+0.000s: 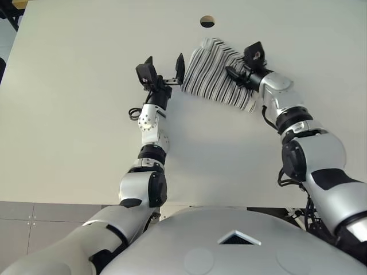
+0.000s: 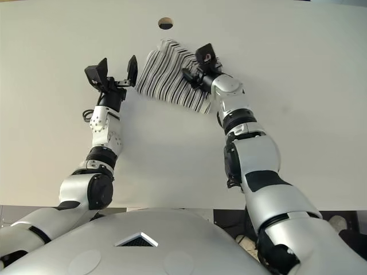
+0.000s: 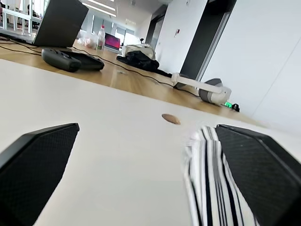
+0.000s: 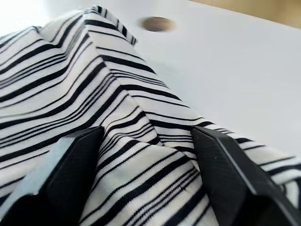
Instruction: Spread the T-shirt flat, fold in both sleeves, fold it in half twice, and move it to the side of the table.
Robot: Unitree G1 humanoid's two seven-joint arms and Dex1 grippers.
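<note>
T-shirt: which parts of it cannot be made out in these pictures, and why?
1. Head views: the right gripper and its arm cover the right edge of the T-shirt.
2. Left wrist view: its near edge is blurred; a finger of the left gripper hides the rest.
3. Right wrist view: the picture's edges cut it off; sleeves and number of folds cannot be told.

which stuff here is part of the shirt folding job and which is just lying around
Job: striped, folded T-shirt; left gripper, open beside it; right gripper, open over it; table.

Lying about: laptop, bottle and dark bundle, all on the wooden desk behind.
</note>
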